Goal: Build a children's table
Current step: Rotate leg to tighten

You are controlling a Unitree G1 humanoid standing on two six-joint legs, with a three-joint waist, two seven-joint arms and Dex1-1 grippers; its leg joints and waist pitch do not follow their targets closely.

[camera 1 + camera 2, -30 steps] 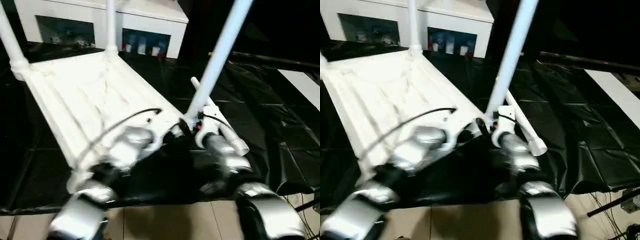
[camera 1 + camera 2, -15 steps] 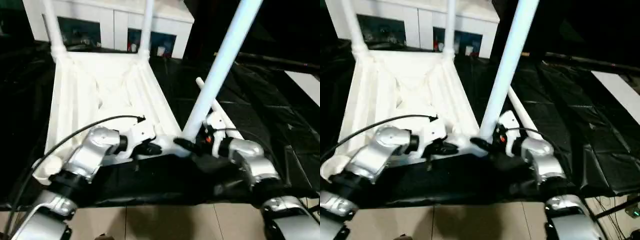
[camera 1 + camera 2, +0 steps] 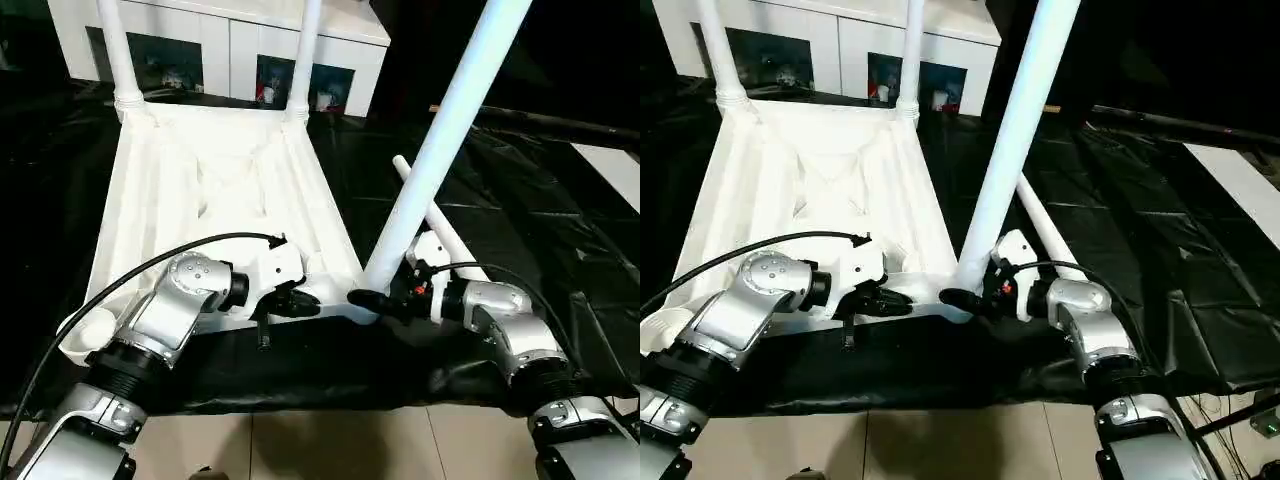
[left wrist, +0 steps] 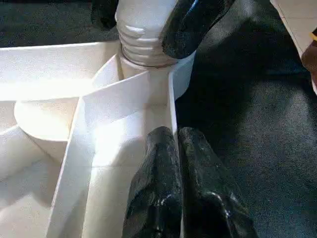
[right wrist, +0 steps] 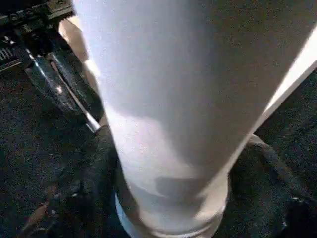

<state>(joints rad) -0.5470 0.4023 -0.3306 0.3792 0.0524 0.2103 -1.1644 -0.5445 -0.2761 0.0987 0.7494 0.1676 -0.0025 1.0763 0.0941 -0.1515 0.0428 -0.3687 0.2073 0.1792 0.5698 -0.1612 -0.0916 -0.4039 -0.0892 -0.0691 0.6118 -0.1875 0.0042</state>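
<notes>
— Left eye view first: where's the tabletop (image 3: pixel 200 190)?

— Upside down on the black sheet (image 3: pixel 560 200), ribbed underside facing up. Two legs (image 3: pixel 118 50) stand in the far corner sockets, in front of the white cabinet (image 3: pixel 230 40). A third leg (image 3: pixel 445 130) rises, leaning, from the near corner socket on the robot's right, and a fourth leg (image 3: pixel 440 225) lies flat on the sheet just beside that corner.

— And the left gripper (image 3: pixel 300 303)?

— Clenched tight. From its wrist camera the two black fingers (image 4: pixel 158 188) press together over the near rim wall of the tabletop; I can't tell whether the thin wall is pinched between them.

— The right gripper (image 3: pixel 368 300)?

— Spread around the foot of the leaning leg, right at the socket. Its wrist camera shows one black finger (image 5: pixel 94 178) on each side of the white tube. Whether they actually squeeze it, I can't tell.
</notes>
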